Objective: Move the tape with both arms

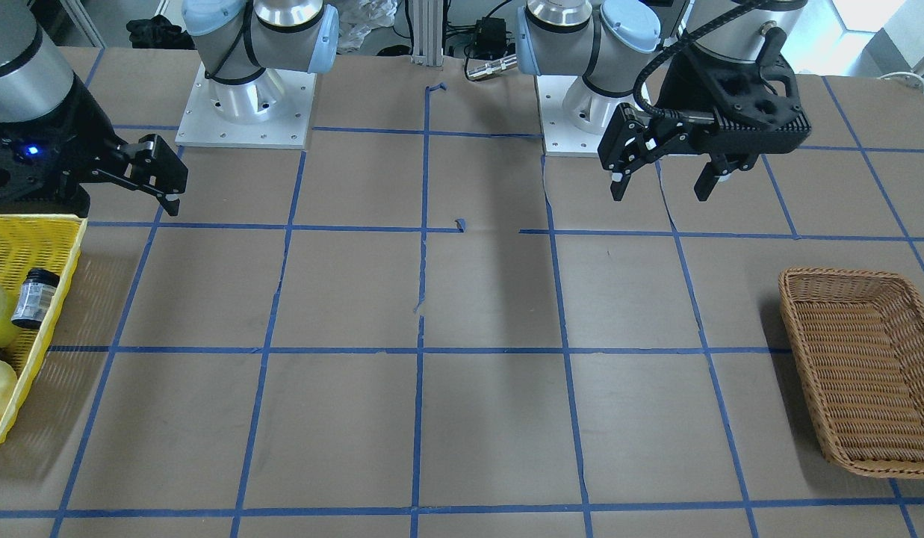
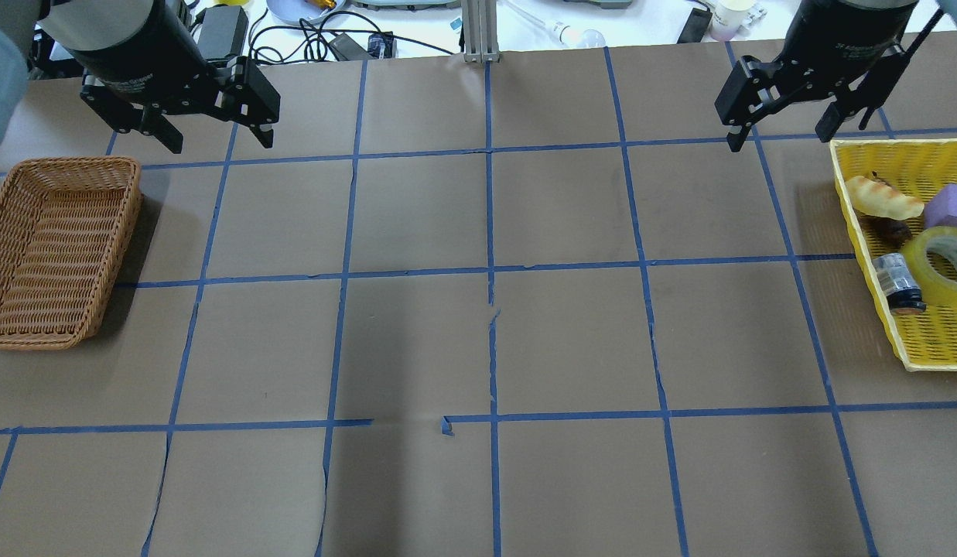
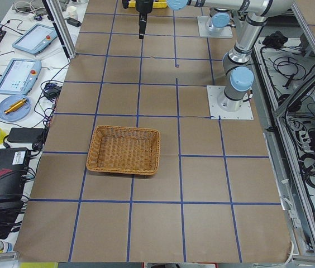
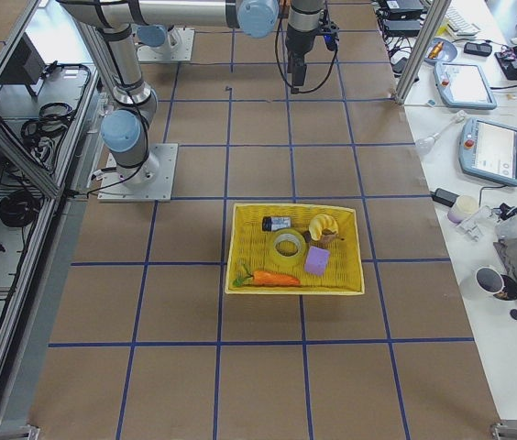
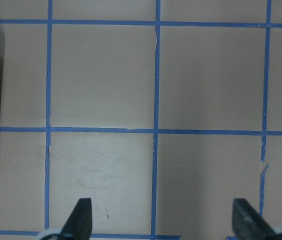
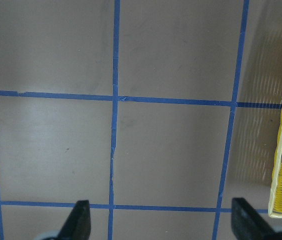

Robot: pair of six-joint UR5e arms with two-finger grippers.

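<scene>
The black left gripper and black right gripper hang empty, fingers spread. The translucent yellow roll of packing tape lies in the yellow mesh basket at the desk's right edge. A small dark bottle just beside it could catch a descending finger. Only the right-end view shows the whole basket; overhead crops it.

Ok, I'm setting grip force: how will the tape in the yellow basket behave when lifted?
The tape looks like a solid ring on a whitish core, so it probably stays stiff when squeezed. It lies flat, hole up, so it likely won't roll unless tipped on edge. Its glossy face may be slippery.
</scene>
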